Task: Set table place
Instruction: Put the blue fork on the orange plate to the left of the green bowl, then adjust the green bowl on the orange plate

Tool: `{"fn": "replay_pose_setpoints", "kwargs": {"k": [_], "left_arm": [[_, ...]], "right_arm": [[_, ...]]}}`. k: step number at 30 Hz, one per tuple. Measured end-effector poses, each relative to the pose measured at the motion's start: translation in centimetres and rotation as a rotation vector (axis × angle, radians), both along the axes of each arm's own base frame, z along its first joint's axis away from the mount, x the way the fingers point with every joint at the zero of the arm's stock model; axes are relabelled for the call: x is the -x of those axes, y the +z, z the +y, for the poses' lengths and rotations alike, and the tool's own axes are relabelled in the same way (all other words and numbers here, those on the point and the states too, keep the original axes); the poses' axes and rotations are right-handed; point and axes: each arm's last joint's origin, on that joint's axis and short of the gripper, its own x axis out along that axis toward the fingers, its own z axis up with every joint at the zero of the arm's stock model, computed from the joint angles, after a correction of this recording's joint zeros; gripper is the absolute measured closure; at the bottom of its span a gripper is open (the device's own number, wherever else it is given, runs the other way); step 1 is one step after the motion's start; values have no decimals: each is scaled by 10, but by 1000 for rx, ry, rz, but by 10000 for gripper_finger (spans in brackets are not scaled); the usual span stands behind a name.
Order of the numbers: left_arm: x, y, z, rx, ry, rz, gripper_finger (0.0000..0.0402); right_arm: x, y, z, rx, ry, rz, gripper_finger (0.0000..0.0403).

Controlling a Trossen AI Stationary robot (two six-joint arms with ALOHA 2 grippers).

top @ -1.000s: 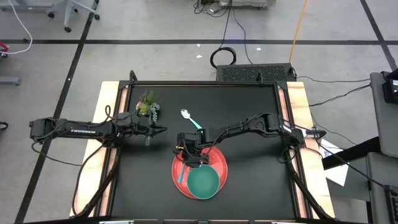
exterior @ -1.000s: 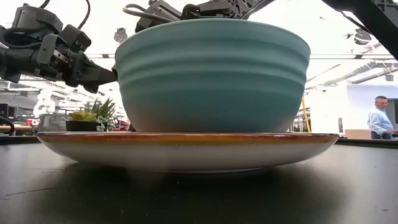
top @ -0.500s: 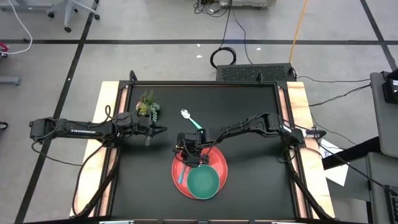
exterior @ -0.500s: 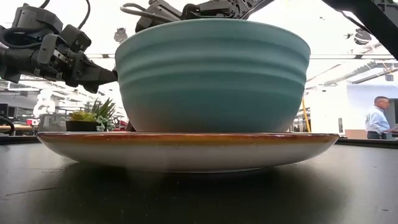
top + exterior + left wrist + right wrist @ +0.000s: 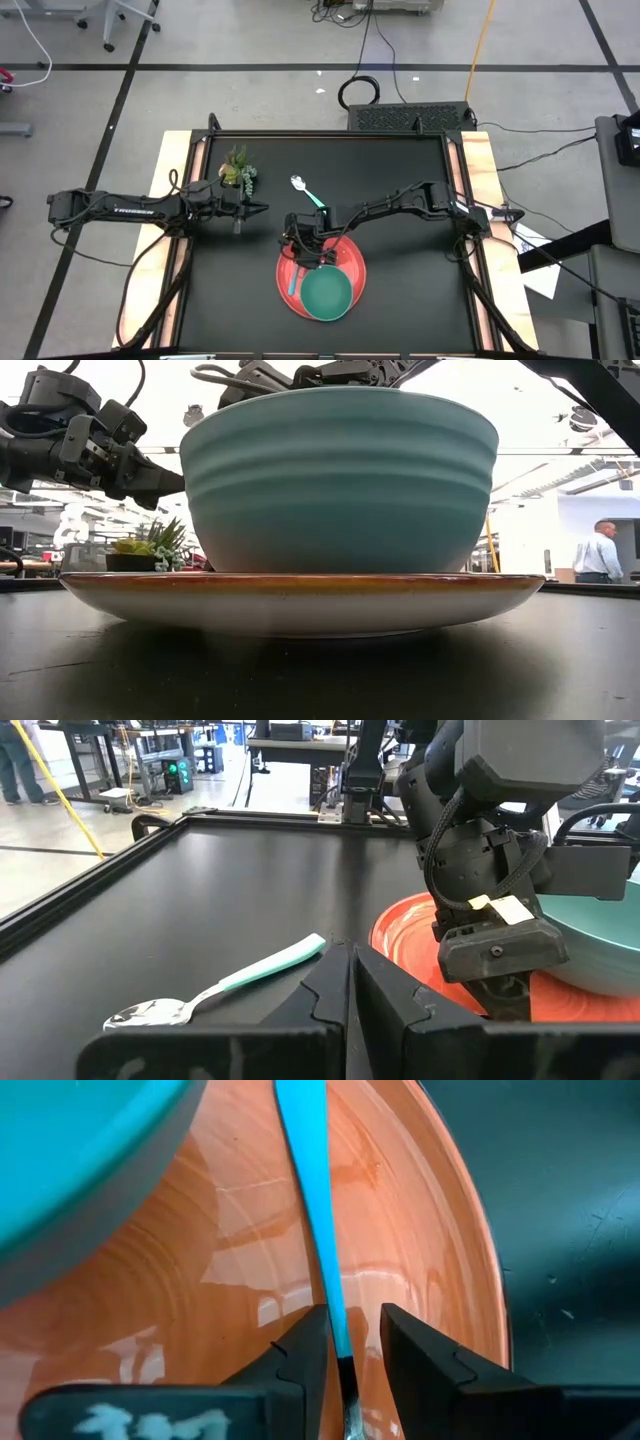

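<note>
A red plate (image 5: 352,258) lies on the black table (image 5: 400,180), near its middle. A teal bowl (image 5: 326,293) stands on the near part of the plate. A fork with a light-blue handle (image 5: 305,1170) lies on the plate beside the bowl. My right gripper (image 5: 348,1345) hangs over the plate's far-left part, open, with one finger on each side of the fork handle. A spoon (image 5: 308,190) with a mint-green handle lies flat on the table beyond the plate. My left gripper (image 5: 350,990) waits shut at the table's left, above the tabletop. My right gripper stands slanting down over the fork's handle (image 5: 338,1330), near its metal end, with the fingers along it. The handle lies on the plate close to one finger (image 5: 305,1350), with a gap to the other. I cannot tell whether that finger touches it.
A small potted plant (image 5: 239,168) stands at the far left of the table, near my left arm. Wooden strips (image 5: 478,170) run along the table's left and right sides. A person (image 5: 598,555) is in the room far behind the table.
</note>
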Motion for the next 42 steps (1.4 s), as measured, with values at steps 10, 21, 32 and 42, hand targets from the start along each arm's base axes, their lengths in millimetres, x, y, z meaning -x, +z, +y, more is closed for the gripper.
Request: {"fn": "replay_pose_setpoints", "kwargs": {"k": [10,21,32,42], "left_arm": [[0,0,0,3,0,0,376],[0,0,0,4,1,0,376],[0,0,0,12,1,-4,376],[0,0,0,16,3,3,376]], "right_arm": [[-4,12,0,-6,-7,-2,314],[-4,20,-3,-4,-13,-17,314],[0,63,-30,14,-48,-140,349],[30,140,-50,-47,-167,-211,402]]}}
